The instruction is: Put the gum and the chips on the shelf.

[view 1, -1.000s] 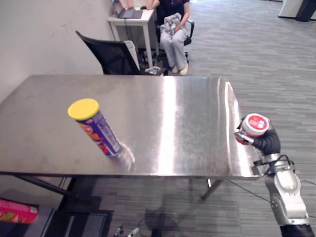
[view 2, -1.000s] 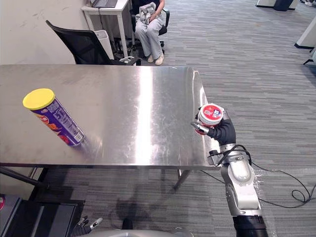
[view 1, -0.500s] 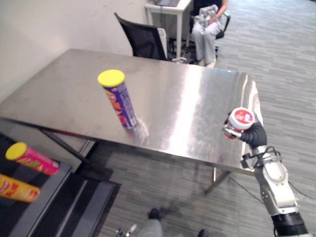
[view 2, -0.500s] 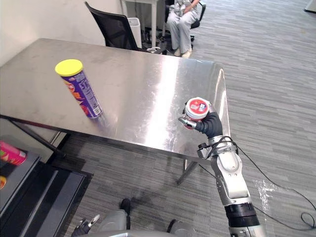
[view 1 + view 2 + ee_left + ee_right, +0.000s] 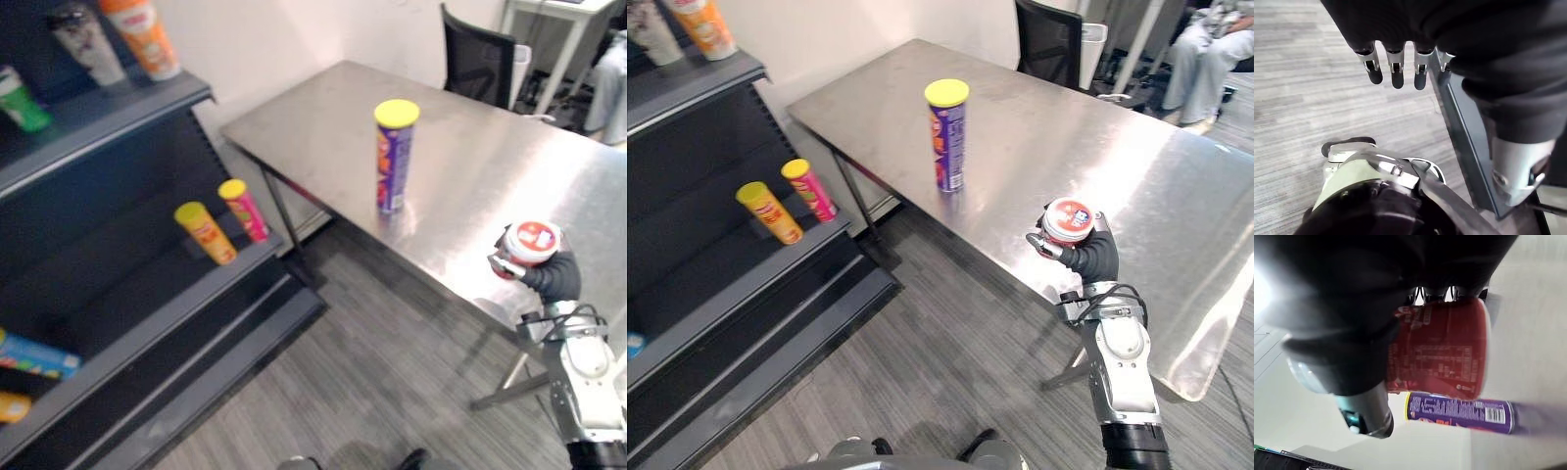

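Gum, in a red tub with a red and white lid, sits upright in the right hand, whose fingers and thumb are curled round its side; the hand holds it at the near edge of the steel table. The right wrist view shows the tub's red printed wall close up, with the chips can beyond it. That chips can, purple with a yellow lid, stands upright on the table, well apart from the tub and nearer the table's end that faces the dark shelf. On the shelf's middle board a yellow can and a pink can stand just beside each other. On the board above stand an orange can and a green container. The left hand hangs over the grey floor with its fingers relaxed and straight, holding nothing. Past the far side of the table are a black chair and a seated person.
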Controlling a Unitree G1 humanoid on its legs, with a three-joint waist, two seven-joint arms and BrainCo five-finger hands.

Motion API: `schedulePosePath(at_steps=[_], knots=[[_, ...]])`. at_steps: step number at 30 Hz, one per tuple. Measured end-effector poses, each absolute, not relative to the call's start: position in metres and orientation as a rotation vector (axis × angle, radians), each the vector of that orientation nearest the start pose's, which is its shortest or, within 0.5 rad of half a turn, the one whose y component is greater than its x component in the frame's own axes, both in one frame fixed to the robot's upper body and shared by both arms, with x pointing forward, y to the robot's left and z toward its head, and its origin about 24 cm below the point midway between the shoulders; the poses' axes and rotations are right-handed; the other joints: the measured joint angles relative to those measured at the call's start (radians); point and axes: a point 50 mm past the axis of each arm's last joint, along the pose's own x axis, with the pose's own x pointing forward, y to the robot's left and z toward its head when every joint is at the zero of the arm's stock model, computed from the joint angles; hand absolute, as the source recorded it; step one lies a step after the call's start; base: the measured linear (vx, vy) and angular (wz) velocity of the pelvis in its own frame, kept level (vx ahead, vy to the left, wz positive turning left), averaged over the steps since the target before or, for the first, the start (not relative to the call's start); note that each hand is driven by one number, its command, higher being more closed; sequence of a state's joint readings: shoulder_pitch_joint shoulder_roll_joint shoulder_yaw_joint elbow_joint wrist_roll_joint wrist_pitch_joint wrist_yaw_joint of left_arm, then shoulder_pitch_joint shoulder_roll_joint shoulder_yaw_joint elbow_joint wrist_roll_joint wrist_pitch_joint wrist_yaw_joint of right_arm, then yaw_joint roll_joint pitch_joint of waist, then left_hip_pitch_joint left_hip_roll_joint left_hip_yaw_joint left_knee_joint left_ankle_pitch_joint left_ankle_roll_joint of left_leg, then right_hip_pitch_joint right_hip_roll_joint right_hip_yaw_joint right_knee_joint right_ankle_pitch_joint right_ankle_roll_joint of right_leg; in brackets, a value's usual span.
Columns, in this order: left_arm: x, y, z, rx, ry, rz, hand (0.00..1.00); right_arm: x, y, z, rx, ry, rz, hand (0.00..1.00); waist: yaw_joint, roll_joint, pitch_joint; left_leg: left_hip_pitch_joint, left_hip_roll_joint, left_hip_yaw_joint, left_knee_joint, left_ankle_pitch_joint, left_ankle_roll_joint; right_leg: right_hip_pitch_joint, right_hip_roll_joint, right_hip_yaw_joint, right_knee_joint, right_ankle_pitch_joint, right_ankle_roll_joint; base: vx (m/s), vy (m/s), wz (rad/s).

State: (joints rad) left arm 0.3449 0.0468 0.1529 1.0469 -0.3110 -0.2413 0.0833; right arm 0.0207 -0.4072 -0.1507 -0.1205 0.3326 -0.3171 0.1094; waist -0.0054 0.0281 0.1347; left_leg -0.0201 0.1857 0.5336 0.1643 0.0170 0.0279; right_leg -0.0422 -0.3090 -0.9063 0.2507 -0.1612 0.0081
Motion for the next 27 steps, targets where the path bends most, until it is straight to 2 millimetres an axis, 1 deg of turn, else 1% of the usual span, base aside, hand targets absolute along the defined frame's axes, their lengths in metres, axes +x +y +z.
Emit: schedulePosePath(at_steps=[1,2,3,4,5,6,8,9,11,12,14,16,18,21,23,26,27], knots=[[0.0,0.205,-0.164,-0.209,1.1,0.568,0.0,0.236,-0.241,0.12,-0.121,-0.44,0.009,1.0,0.0,0.001,-0.002,0.001,-0.014,0.008,-0.039,-0.002,-0.004,-0.003,-0.013,-0.026,0.009,0.009,0.008,-0.15,0.286,0.68],[0.0,0.206,-0.163,-0.201,1.094,0.567,0.0,0.234,-0.241,0.117,-0.112,-0.431,-0.009,1.0,-0.009,0.004,-0.007,0.001,-0.033,0.012,-0.076,-0.004,-0.006,-0.005,-0.036,-0.056,0.033,0.015,0.013,-0.12,0.244,0.69],[0.0,0.207,-0.163,-0.194,1.091,0.561,0.0,0.234,-0.241,0.116,-0.108,-0.43,-0.019,1.0,-0.017,0.004,-0.009,0.0,-0.043,0.018,-0.096,-0.004,-0.006,-0.005,-0.048,-0.073,0.043,0.022,0.016,-0.1,0.27,0.8],[0.002,0.208,-0.163,-0.182,1.086,0.549,0.0,0.234,-0.242,0.116,-0.103,-0.432,-0.036,1.0,-0.023,0.001,-0.01,-0.001,-0.06,0.035,-0.132,-0.011,-0.017,-0.008,-0.069,-0.103,0.068,0.029,0.019,-0.05,0.182,0.62],[0.003,0.208,-0.162,-0.172,1.081,0.538,0.0,0.233,-0.243,0.116,-0.103,-0.432,-0.046,1.0,-0.023,0.001,-0.011,0.001,-0.068,0.033,-0.151,-0.018,-0.027,-0.009,-0.079,-0.115,0.083,0.03,0.019,-0.07,0.292,0.72],[0.007,0.213,-0.161,-0.144,1.069,0.52,0.0,0.233,-0.243,0.114,-0.095,-0.427,-0.07,1.0,-0.019,-0.019,-0.01,0.004,-0.099,0.022,-0.186,-0.009,-0.034,-0.011,-0.118,-0.133,0.118,0.036,0.021,-0.07,0.268,0.45],[0.005,0.216,-0.161,-0.128,1.073,0.514,0.0,0.234,-0.241,0.113,-0.092,-0.426,-0.068,1.0,-0.016,-0.032,-0.016,0.008,-0.13,0.007,-0.209,-0.003,-0.024,-0.009,-0.143,-0.138,0.127,0.054,0.024,-0.13,0.309,0.37],[0.006,0.217,-0.16,-0.123,1.073,0.512,0.0,0.235,-0.241,0.114,-0.094,-0.43,-0.068,1.0,-0.015,-0.034,-0.017,0.011,-0.149,0.004,-0.234,-0.002,-0.018,-0.009,-0.148,-0.141,0.121,0.077,0.023,-0.13,0.243,0.18],[0.006,0.217,-0.16,-0.125,1.072,0.514,0.0,0.235,-0.241,0.113,-0.098,-0.427,-0.07,1.0,-0.011,-0.035,-0.016,0.02,-0.162,0.004,-0.259,0.001,-0.02,-0.009,-0.15,-0.139,0.107,0.097,0.02,-0.07,0.139,-0.04],[0.006,0.217,-0.16,-0.126,1.075,0.515,0.0,0.235,-0.24,0.109,-0.099,-0.413,-0.076,1.0,-0.01,-0.036,-0.017,0.026,-0.171,0.006,-0.265,0.0,-0.019,-0.005,-0.15,-0.129,0.091,0.116,0.014,-0.04,0.122,-0.08],[0.006,0.217,-0.16,-0.127,1.07,0.515,0.0,0.235,-0.238,0.107,-0.09,-0.409,-0.075,1.0,-0.006,-0.037,-0.017,0.024,-0.174,0.008,-0.265,-0.005,-0.015,-0.004,-0.146,-0.124,0.075,0.13,0.015,-0.03,0.088,-0.08],[0.012,0.218,-0.158,-0.13,1.042,0.514,0.0,0.235,-0.237,0.106,-0.088,-0.407,-0.065,1.0,0.005,-0.038,-0.016,0.022,-0.173,0.015,-0.265,-0.01,-0.008,-0.004,-0.134,-0.118,0.049,0.144,0.011,0.01,0.021,-0.13],[0.012,0.219,-0.158,-0.132,1.037,0.515,0.0,0.235,-0.234,0.106,-0.089,-0.404,-0.045,1.0,0.014,-0.04,-0.015,0.024,-0.165,0.032,-0.265,-0.01,-0.008,-0.007,-0.118,-0.103,0.033,0.144,0.011,0.03,-0.008,-0.15],[0.012,0.219,-0.158,-0.16,1.031,0.541,0.0,0.236,-0.228,0.104,-0.097,-0.397,-0.004,1.0,0.019,-0.045,-0.011,0.024,-0.147,0.041,-0.266,-0.008,-0.01,-0.007,-0.095,-0.096,0.023,0.14,0.007,0.06,-0.06,-0.03],[0.015,0.22,-0.157,-0.164,1.016,0.545,0.0,0.237,-0.225,0.103,-0.099,-0.391,0.023,1.0,0.036,-0.05,-0.002,0.025,-0.128,0.058,-0.266,0.001,-0.024,-0.008,-0.08,-0.095,0.018,0.139,0.008,0.06,-0.067,-0.08],[0.014,0.222,-0.156,-0.169,1.014,0.559,0.0,0.238,-0.222,0.103,-0.101,-0.391,0.052,1.0,0.045,-0.057,0.004,0.024,-0.113,0.056,-0.266,0.008,-0.035,-0.008,-0.07,-0.096,0.024,0.131,0.008,0.06,-0.061,0.01],[0.014,0.221,-0.156,-0.169,1.014,0.559,0.0,0.239,-0.22,0.102,-0.1,-0.386,0.067,1.0,0.047,-0.059,0.004,0.022,-0.11,0.05,-0.266,0.011,-0.036,-0.006,-0.066,-0.097,0.028,0.126,0.013,0.07,-0.035,0.07]])
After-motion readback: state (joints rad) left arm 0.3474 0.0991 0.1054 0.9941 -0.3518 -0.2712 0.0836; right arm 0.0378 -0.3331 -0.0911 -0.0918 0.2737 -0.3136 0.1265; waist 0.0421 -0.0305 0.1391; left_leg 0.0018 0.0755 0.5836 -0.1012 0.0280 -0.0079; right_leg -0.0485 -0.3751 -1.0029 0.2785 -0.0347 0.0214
